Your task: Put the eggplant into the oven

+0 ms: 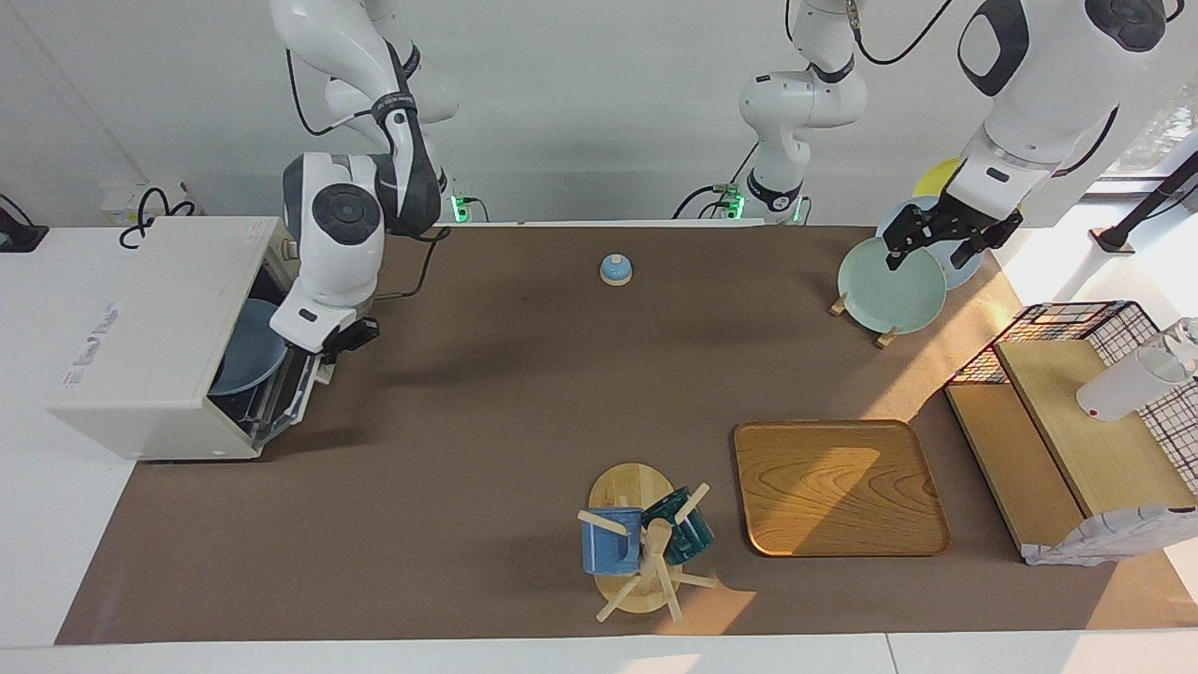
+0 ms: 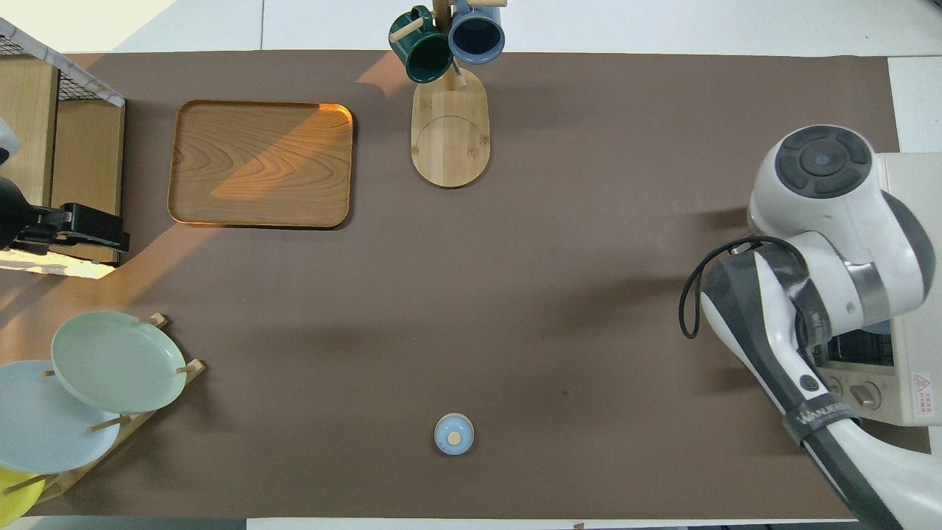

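Observation:
The off-white oven (image 1: 150, 337) stands at the right arm's end of the table, door partway up, with a blue plate (image 1: 245, 354) on the rack inside. It also shows in the overhead view (image 2: 911, 221), mostly covered by the right arm. The eggplant shows in neither view. My right gripper (image 1: 316, 348) is at the oven's mouth, just at the door's edge, and its fingers are hidden by the hand. My left gripper (image 1: 939, 245) hangs open and empty beside the plate rack at the left arm's end. It shows in the overhead view (image 2: 99, 234) too.
A small blue bell (image 1: 616, 270) sits mid-table near the robots. A rack with a green plate (image 1: 891, 284) and others stands near the left gripper. A wooden tray (image 1: 838, 487), a mug tree (image 1: 646, 538) and a wire-and-wood shelf (image 1: 1076, 421) lie farther out.

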You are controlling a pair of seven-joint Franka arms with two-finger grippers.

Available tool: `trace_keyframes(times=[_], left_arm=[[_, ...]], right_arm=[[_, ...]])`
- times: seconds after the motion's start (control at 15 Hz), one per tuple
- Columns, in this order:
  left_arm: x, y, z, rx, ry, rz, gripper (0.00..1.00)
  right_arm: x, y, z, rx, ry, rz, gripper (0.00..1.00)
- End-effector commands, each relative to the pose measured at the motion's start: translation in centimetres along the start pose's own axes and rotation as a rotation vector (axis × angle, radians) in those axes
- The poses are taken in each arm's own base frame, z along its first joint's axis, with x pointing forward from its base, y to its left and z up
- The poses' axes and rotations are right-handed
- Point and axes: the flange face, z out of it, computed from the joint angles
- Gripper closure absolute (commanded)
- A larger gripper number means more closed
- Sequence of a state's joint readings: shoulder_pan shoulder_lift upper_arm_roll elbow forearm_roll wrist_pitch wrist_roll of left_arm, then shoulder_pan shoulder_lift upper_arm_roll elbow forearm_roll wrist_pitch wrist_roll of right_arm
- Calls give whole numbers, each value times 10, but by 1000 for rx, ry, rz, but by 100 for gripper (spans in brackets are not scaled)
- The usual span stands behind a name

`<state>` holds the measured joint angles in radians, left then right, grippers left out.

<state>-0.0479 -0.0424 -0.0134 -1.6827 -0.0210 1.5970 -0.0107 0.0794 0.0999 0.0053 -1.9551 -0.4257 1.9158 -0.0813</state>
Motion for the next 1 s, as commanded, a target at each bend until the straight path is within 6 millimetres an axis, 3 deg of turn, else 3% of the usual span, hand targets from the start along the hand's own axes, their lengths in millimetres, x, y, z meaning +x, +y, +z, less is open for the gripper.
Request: trace_keyframes(times=[0.0,0.4,0.47,0.67,0.87,0.93], left_arm=[[-7,-3,-3,20,7,13,0],[-7,-3,-3,20,7,13,0],[-7,-3,-3,20,7,13,0],[-7,-3,-3,20,7,13,0],[-7,-3,-3,20,7,13,0],[-7,-3,-3,20,7,13,0]], right_arm=[[-15,38,18,11,-31,-4,100],[-45,75,2,15,-45,38,100],[-49,80,-9,20,-48,50,98],[-52,97,-77,220,-19,152,91],[-54,98,-109,321,28,172,82],[-56,99,-116,345,28,171,73]])
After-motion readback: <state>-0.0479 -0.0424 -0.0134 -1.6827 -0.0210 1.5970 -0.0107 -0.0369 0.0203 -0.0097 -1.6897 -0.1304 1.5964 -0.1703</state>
